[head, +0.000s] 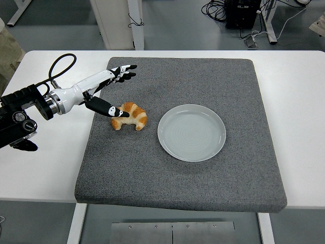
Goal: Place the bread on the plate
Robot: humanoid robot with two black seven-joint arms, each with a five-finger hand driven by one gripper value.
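Head view: a white bench (304, 101) is seen from above, with a grey mat (203, 183) laid over its middle.
Landmark: the grey mat is taken as reference for every place below.
Bread: a croissant (133, 118) is seen lying on the mat, left of its centre, with its curved back turned to the far side and its two tips to the near side.
Plate: a pale round plate (191, 132) is set near the mat's centre, just right of the croissant and apart from it; nothing is carried on it.
Left robot hand (107, 91): it is brought in over the mat's left part from the left edge, on a white forearm with a black cable looped behind it.
Hand state: the fingers (124, 71) are spread and stretched toward the mat's far-left corner, while the thumb (109, 110) is pointed at the croissant's left end; nothing is grasped. Whether the thumb tip touches the bread cannot be told.
Right arm: it is not seen.
Background: beyond the mat and bench, a grey floor with cables and furniture legs is shown.
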